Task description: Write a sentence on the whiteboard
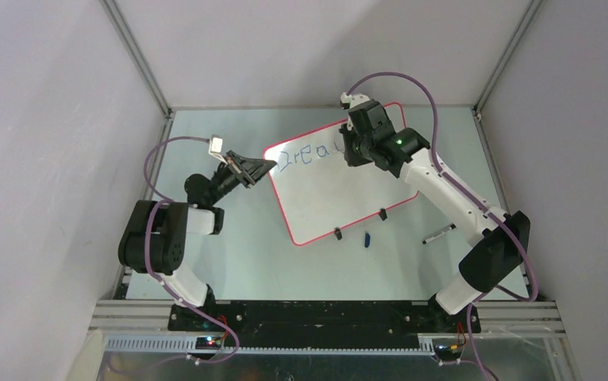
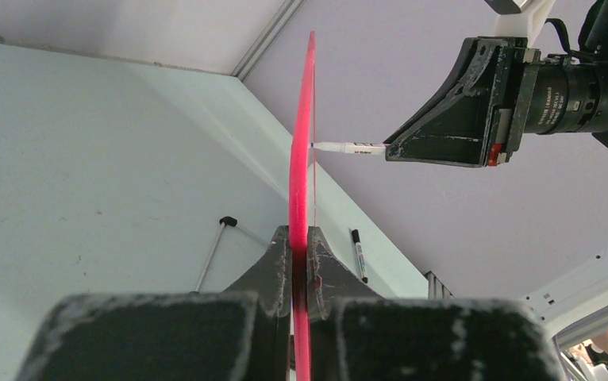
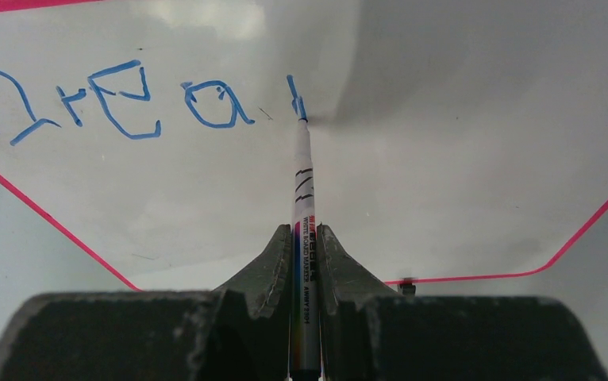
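Observation:
The whiteboard (image 1: pixel 340 186) stands tilted on the table with its pink rim (image 2: pixel 302 159) edge-on in the left wrist view. My left gripper (image 2: pixel 301 236) is shut on its left edge (image 1: pixel 267 167). My right gripper (image 3: pixel 306 232) is shut on a white marker (image 3: pixel 305 198), and the marker's tip touches the board. The sentence (image 3: pixel 126 99) reads "Drea" in blue, followed by a short upright stroke at the tip. From above, the right gripper (image 1: pixel 356 149) covers the end of the writing (image 1: pixel 309 155).
A blue cap (image 1: pixel 367 238) lies on the table in front of the board's black clip feet (image 1: pixel 337 233). A second marker (image 1: pixel 439 233) lies to the right near my right arm. Grey walls close in the table on three sides.

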### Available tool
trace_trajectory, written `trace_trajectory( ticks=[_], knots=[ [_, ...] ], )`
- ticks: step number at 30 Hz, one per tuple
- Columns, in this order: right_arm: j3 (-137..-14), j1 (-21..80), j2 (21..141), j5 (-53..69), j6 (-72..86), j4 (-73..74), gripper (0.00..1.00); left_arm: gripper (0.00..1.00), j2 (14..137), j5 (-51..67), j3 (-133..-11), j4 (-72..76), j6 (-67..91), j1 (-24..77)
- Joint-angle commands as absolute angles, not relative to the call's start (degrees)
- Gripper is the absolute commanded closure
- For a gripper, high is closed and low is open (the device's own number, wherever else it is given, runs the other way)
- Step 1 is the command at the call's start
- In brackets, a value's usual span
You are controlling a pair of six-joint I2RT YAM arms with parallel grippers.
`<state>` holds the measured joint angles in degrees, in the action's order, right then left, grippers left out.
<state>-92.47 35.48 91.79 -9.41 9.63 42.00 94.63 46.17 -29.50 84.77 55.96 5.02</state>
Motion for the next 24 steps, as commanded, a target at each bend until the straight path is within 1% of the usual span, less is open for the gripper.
trace_trajectory(
  ticks=[1, 24],
  knots=[
    [-91.88, 35.29, 90.11, -9.17, 10.22, 40.87, 1.0, 1.0, 94.3, 49.0, -30.76, 87.8, 53.53, 6.13],
    [-99.64, 35.13, 94.45, -10.05, 9.34, 42.3, 1.0, 1.0, 94.22, 49.02, -30.76, 87.8, 53.44, 6.07]
  ],
)
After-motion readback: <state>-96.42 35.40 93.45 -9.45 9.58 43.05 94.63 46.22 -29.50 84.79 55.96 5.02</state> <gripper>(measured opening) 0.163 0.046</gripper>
